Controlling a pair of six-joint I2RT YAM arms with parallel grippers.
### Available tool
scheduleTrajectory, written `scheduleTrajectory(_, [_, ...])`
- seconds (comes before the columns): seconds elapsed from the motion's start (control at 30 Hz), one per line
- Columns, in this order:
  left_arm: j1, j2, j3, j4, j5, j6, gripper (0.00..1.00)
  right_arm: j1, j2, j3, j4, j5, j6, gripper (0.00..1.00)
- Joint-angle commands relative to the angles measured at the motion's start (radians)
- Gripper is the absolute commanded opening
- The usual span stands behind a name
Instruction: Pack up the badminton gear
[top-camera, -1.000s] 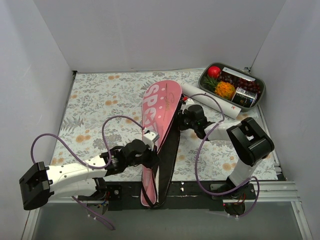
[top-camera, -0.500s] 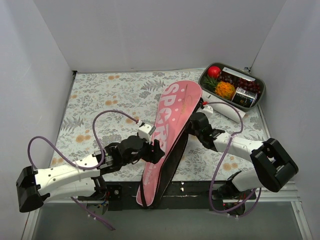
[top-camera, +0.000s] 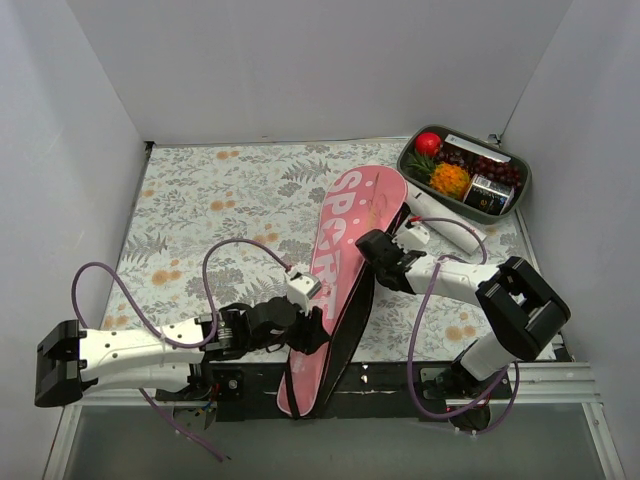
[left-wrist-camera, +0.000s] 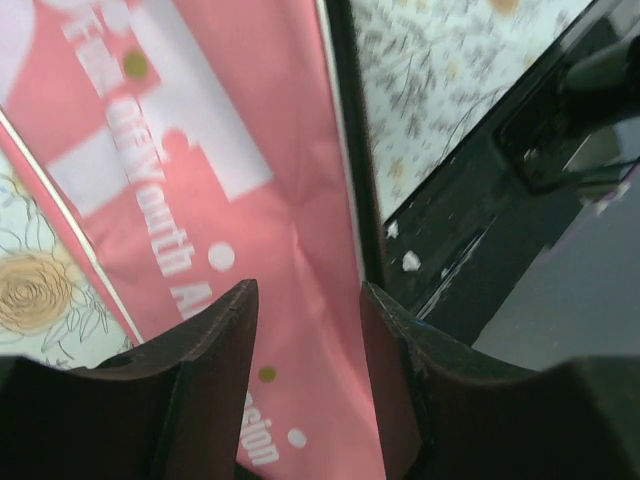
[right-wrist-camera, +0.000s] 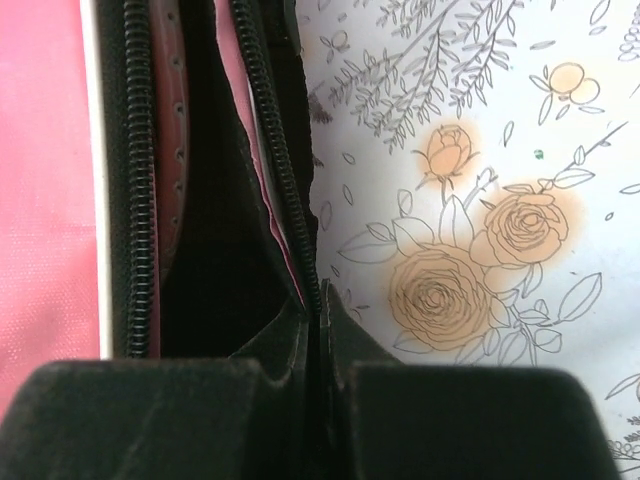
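The pink bag (top-camera: 345, 255) lies slantwise on the tabletop (top-camera: 200, 190). Its narrow end runs past the near edge about midway along, and its broad end reaches toward the far right corner, where the white tube (top-camera: 448, 222) rests just beside the grey tray (top-camera: 522, 188). Our right pincer (right-wrist-camera: 317, 312) is pressed together on the bag's black zipper edge (right-wrist-camera: 285, 170) along its right side. Our left pincer (left-wrist-camera: 305, 300) stands spread over the pink cloth near the narrow end; we cannot tell whether its fingers touch it. We judge the bag light, soft and limp: the cloth creases and the unzipped mouth gapes, so it would likely sag and slide if pulled at one point. The stitched trim and zipper tape look the firmest places to take hold, while the flat, slick panel offers little. A dark perforated rim (right-wrist-camera: 165, 150) inside the mouth may be the racket frame, which would stiffen the bag lengthwise.
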Motion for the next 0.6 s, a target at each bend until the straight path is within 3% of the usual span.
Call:
scheduleTrajectory(0.0, [-0.015,0.008,-0.094,0.095,0.074,-0.083,0.41,-0.008,0.005,0.087,-0.075,0.16,0.088,0.01])
scheduleTrajectory(0.13, [-0.02,0.025,-0.203,0.21,0.114,-0.128,0.36,-0.008,-0.02,0.081,-0.069,0.169,0.066,0.01])
scheduleTrajectory(0.33, [-0.025,0.113,-0.234,0.356,0.177,-0.16,0.33,-0.01,-0.029,0.055,-0.056,0.169,0.046,0.01])
scheduleTrajectory(0.57, [-0.069,0.336,-0.171,0.292,0.059,-0.189,0.33,0.009,-0.03,0.026,-0.049,0.146,0.051,0.01])
